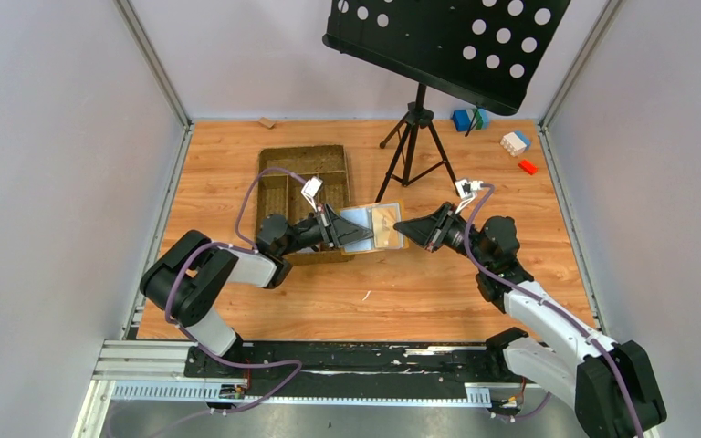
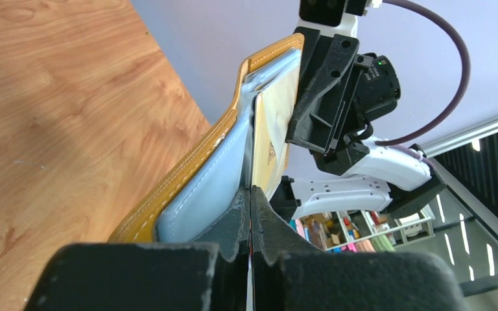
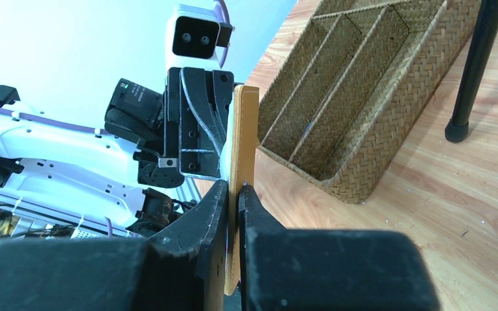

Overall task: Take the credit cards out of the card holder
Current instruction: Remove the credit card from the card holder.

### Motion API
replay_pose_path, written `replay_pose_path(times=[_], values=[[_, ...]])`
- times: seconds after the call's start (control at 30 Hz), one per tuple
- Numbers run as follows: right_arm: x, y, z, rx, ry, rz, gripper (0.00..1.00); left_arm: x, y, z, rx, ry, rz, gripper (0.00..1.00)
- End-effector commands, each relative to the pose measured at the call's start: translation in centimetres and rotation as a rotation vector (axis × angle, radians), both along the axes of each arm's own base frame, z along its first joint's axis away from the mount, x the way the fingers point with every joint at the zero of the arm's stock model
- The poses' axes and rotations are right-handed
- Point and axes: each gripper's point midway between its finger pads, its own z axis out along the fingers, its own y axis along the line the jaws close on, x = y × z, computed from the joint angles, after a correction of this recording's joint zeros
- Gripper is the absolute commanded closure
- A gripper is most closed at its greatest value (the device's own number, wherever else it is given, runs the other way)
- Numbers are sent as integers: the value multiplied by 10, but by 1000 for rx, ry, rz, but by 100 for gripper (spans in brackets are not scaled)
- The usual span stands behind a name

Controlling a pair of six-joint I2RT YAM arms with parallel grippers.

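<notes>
The mustard-yellow card holder hangs open above the table between my two grippers. My right gripper is shut on its right edge; in the right wrist view the mustard flap stands edge-on between the jaws of that gripper. My left gripper meets it from the left. In the left wrist view the left gripper is shut on the thin edge of a tan-gold credit card, which stands beside the holder's grey-blue lining. Other cards are hidden.
A brown woven compartment tray lies just behind the left gripper, also near the right wrist view's top. A black music stand's tripod stands behind the holder. Coloured blocks lie at the back right.
</notes>
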Motion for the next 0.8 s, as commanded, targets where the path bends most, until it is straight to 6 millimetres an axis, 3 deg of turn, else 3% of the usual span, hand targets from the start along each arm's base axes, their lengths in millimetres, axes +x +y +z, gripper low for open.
replay_pose_path(times=[0.0, 0.1, 0.23, 0.63, 0.77], values=[[-11, 8, 4, 12, -2, 68, 94, -12, 2, 44, -108, -143, -31, 100], [-13, 9, 6, 18, -4, 81, 92, -7, -1, 34, -61, -133, -14, 90], [-16, 12, 7, 34, -6, 113, 93, -4, -2, 27, -36, -119, -6, 87], [-14, 14, 3, 30, 11, 117, 84, -17, 4, 53, -132, -178, -42, 83], [-16, 15, 3, 36, 6, 135, 84, -8, 0, 33, -38, -139, -9, 79]])
